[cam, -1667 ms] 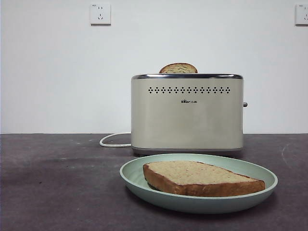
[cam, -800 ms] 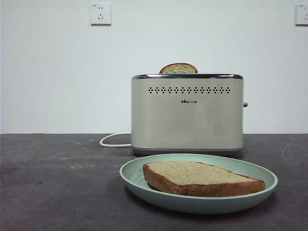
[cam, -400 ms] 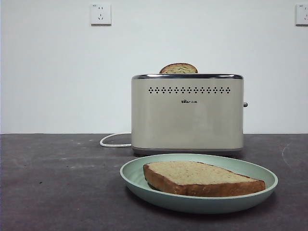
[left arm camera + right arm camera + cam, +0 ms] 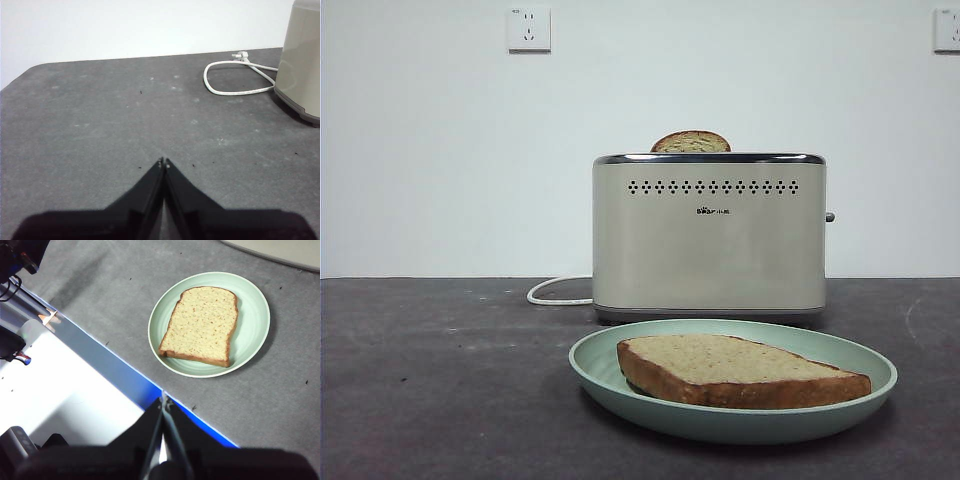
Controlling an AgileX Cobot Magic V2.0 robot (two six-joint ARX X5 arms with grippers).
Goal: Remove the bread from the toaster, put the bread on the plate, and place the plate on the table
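bread (image 4: pixel 740 368) flat on plate (image 4: pixel 620 385) | toaster (image 4: pixel 709 235) behind | second slice (image 4: pixel 691 142) in slot

The toaster (image 4: pixel 708 235) hides most of the second slice (image 4: pixel 691 142).

Bread (image 4: pixel 735 366): tan, speckled slice with dark brown crust, lying flat in the plate (image 4: pixel 610 385). Plate: round, shallow, pale mint-green, resting on the dark grey-brown table (image 4: pixel 440 380) just in front of the toaster (image 4: pixel 710 240). Toaster: cream-beige, chrome-rimmed, standing upright
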